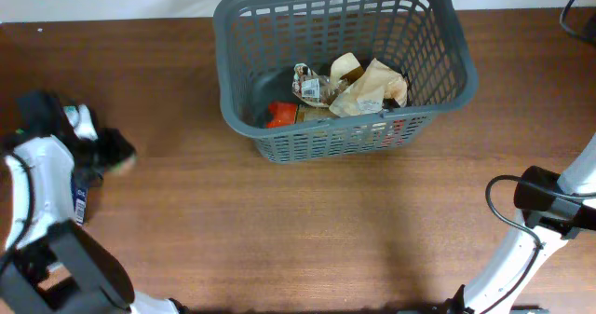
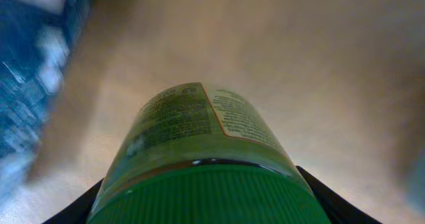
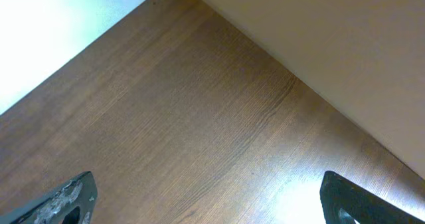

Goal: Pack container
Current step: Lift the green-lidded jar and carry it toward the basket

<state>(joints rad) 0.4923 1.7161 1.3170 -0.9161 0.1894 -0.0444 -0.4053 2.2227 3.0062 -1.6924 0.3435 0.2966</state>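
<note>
The container [image 1: 317, 144], a big grey basket, sits at the far side of the desk [image 1: 307, 230], about in the middle. Inside it lie some crumpled tan packets [image 1: 368, 90] and a red thing [image 1: 279, 116], so the packing looks partly done. Over at the left edge, the left fingers [image 2: 335, 201] are clamped on a jar [image 2: 199, 137] with a green lid, one finger on each side. I think they hold it tight so it can go to the basket and not slip. A blurry blue packet [image 2: 33, 84] is just beside it. The right fingers [image 3: 66, 197] are apart, with only bare desk between them, at the far right, maybe to keep out of the way.
</note>
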